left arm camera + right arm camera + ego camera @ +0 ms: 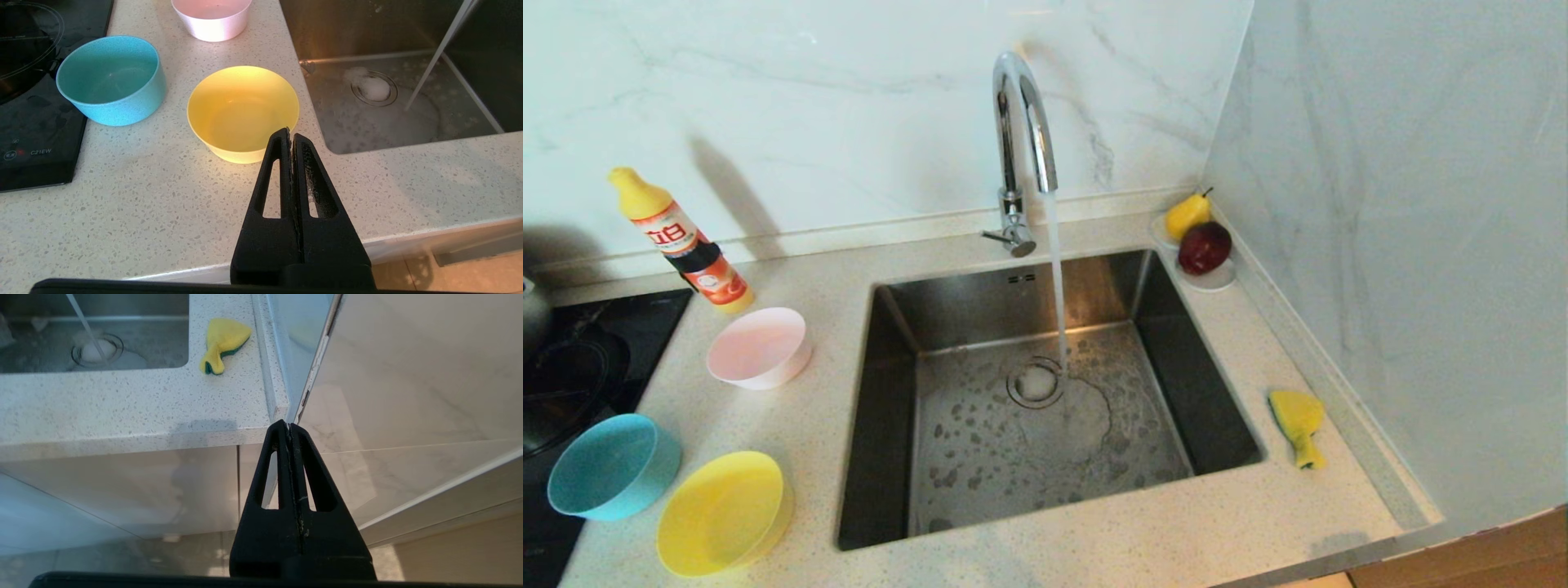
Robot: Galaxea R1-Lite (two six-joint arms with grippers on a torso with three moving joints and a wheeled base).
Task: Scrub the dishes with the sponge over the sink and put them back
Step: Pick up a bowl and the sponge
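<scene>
Three bowls stand on the counter left of the sink [894,425]: a pink bowl [758,347] at the back, a blue bowl [613,465] and a yellow bowl [723,513] near the front edge. The crumpled yellow sponge [1298,425] with its green layer lies on the counter right of the sink. Water runs from the curved chrome tap [1021,147] onto the drain. Neither arm shows in the head view. My left gripper [291,134] is shut and empty, hanging before the counter's front edge near the yellow bowl [243,112]. My right gripper [289,426] is shut and empty, in front of the counter's front right corner, well short of the sponge [222,343].
A detergent bottle [682,241] stands near the back wall behind the pink bowl. A white saucer [1213,279] with a pear and a red apple sits in the back right corner. A black hob [572,367] lies at the far left. A marble wall [1405,245] closes the right side.
</scene>
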